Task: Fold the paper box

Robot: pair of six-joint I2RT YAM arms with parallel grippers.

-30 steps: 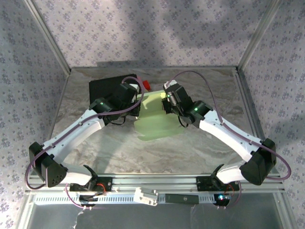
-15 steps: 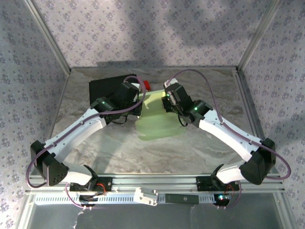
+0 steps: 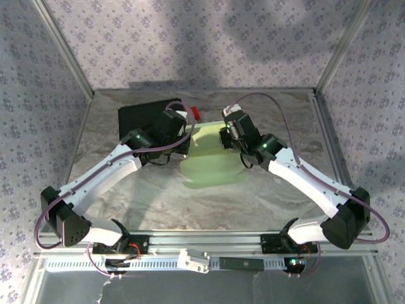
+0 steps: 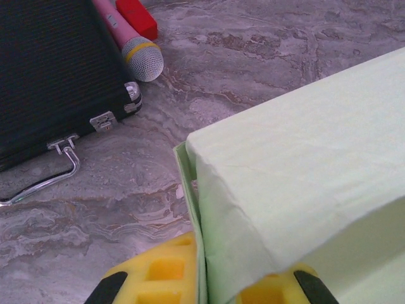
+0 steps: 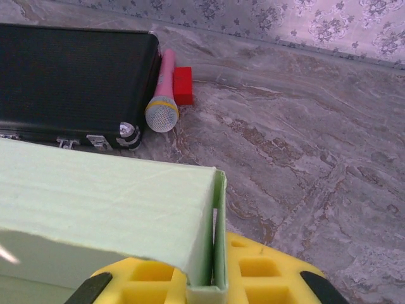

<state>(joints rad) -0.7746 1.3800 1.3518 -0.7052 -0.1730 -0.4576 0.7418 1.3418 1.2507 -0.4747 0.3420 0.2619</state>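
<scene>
Black case (image 5: 69, 76), pink microphone (image 5: 163, 95), red block (image 5: 183, 85) beyond paper box (image 5: 101, 196).

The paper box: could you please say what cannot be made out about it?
Top view: the paper box's fold lines, too small and washed out.
Left wrist view: whether the left gripper pinches it; the card covers the gap.
Right wrist view: its left end, cut by the frame.

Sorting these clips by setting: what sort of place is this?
Probably a lab robot booth, not a home: patterned wall panels in a metal frame enclose a marble-look table, and the left arm and right arm are mounted on a rail at its near edge.
</scene>
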